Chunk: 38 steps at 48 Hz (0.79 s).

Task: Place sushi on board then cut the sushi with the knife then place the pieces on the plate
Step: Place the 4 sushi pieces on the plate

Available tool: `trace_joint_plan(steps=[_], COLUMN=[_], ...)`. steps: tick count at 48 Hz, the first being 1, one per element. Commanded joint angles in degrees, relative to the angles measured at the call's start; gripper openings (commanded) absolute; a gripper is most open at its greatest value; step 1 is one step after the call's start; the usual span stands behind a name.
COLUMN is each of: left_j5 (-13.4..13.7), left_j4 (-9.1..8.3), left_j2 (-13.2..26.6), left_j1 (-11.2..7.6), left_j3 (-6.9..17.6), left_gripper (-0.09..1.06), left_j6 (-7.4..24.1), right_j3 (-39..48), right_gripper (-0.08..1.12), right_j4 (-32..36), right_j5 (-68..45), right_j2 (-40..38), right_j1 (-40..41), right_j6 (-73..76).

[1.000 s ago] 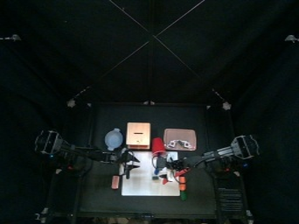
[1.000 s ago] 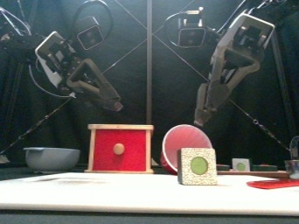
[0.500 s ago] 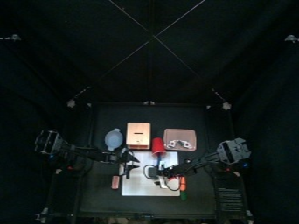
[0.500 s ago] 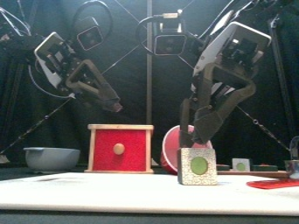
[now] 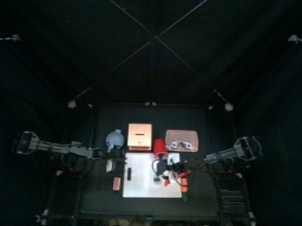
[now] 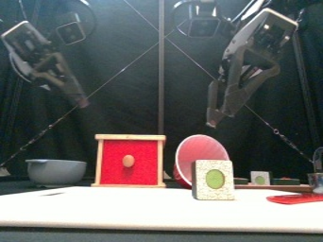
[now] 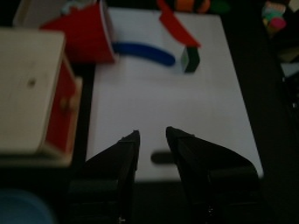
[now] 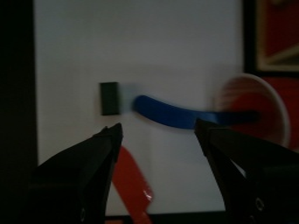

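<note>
Nearest the front, the white cutting board [image 7: 163, 105] lay mostly bare. One dark green sushi block [image 6: 213, 180] stood on edge on it, right of the middle. Just beside the block, not touching as far as I could tell, lay the tip of the blue knife [image 8: 176, 112]. The red knife [image 7: 181, 26] lay flat on the board nearby. My right pincer [image 8: 158, 127] hung above them, jaws apart and empty. My left pincer [image 7: 152, 133], also apart and empty, hung over the board's left end. Behind the knives the red cup [image 6: 195, 149] lay on its side. The wooden box [image 6: 128, 161], pink tray [image 5: 181, 139] and blue-grey bowl [image 6: 56, 170] stood at the back.

I judged the knife pickup the risky part. A flat blade gives little to pinch, so a jaw might scrape and drag the board. Lifting the blue knife could also swing its tip into the block and topple it, or set the cup rolling.

The board's left half and front strip were open room. The cup and box closed off the back, and the board's front edge sat near the table's own.
</note>
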<state>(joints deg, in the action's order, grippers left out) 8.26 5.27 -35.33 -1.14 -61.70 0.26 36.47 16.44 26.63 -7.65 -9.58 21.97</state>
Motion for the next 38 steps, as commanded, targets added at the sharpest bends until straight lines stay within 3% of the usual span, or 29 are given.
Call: trace_joint_plan(steps=[1,5,8,15,20,29,38], left_j5=[11.69,17.67,22.41,28.48,28.3,26.54,27.42], left_j4=[-0.09,-0.53,-1.93,-2.72,-2.72,-2.81,-2.72], left_j2=[-9.67,-15.91,-19.69,-21.27,-20.65,-19.34,-16.17], left_j1=[1.67,2.46,4.04,8.09,9.32,9.4,9.49], left_j3=[-0.7,-2.11,-3.69,-6.94,-7.65,-8.26,-8.0], left_gripper=[0.72,0.72,0.72,0.72,0.72,0.72,0.72], left_j6=[0.0,0.26,0.26,0.44,0.53,0.44,0.26], right_j3=[3.25,6.5,8.61,13.36,17.14,23.03,28.83], right_gripper=[0.96,0.96,0.96,0.96,0.96,0.96,0.96], right_j4=[0.26,-0.26,-0.62,-0.62,-0.79,-1.23,0.62], right_j5=[0.0,0.0,0.09,0.44,2.29,8.17,13.89], right_j2=[-5.36,-8.44,-11.07,-17.05,-21.09,-30.41,-41.66], right_j1=[3.16,4.75,5.8,7.29,8.35,11.6,16.0], right_j6=[0.18,0.18,0.18,0.09,0.18,0.09,-0.79])
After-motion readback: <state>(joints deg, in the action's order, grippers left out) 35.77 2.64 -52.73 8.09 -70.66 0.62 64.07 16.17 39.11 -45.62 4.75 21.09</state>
